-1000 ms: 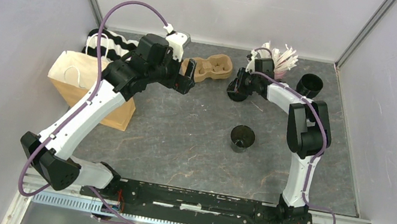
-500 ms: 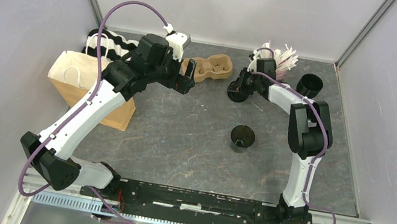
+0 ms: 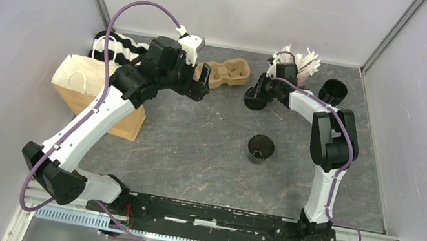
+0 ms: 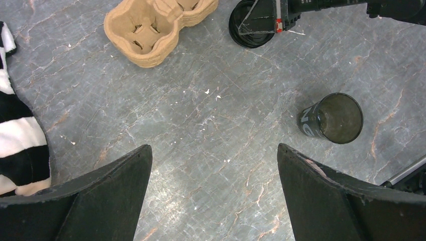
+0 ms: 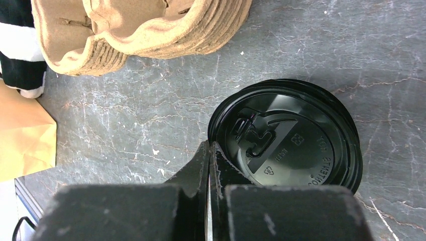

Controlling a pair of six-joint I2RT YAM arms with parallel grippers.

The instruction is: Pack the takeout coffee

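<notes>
Right gripper (image 5: 209, 150) is clenched tight, its tips at the left rim of the black lid (image 5: 296, 145) lying flat at centre right; whether they pinch it, I cannot tell. Left gripper (image 4: 213, 150) is spread wide, grasping nothing. A black cup (image 4: 335, 118) stands open-topped at lower right, a second black cup (image 3: 334, 90) at upper right overhead. The pulp carrier (image 4: 150, 30) lies at upper left.
</notes>
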